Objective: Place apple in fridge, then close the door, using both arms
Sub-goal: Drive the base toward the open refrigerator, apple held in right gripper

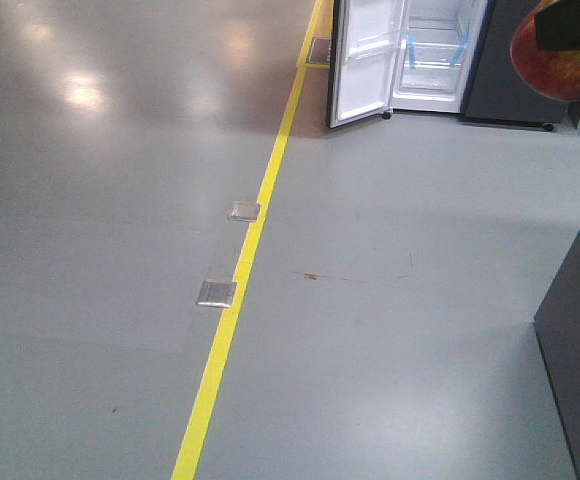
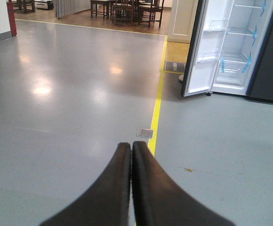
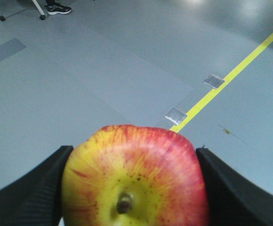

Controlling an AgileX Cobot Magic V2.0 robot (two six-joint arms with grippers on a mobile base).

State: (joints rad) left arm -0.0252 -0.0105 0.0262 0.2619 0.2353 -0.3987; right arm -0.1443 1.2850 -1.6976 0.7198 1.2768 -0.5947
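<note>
At the far left the grey floor (image 1: 90, 250) shines with lamp glare. A yellow line (image 1: 238, 270) runs up it, with two small metal plates (image 1: 217, 293) lying against its left edge. The line leads toward the fridge (image 1: 435, 60), which stands well away at the top of the front view. Its door (image 1: 363, 60) is swung wide open on the left side, white lining and bins facing out, and strips of blue tape (image 1: 408, 45) cross the glass shelves inside. Further right, in the upper right corner of the same view, the apple (image 1: 560, 55) hangs in the air, well apart from the fridge. The left gripper (image 2: 131, 144) is clenched on nothing, its two black fingers (image 2: 113, 188) pressed together above the floor. The right gripper (image 3: 134, 157) is grasping the apple, its pads (image 3: 230, 188) against either side and the stem end facing the wrist camera.
</note>
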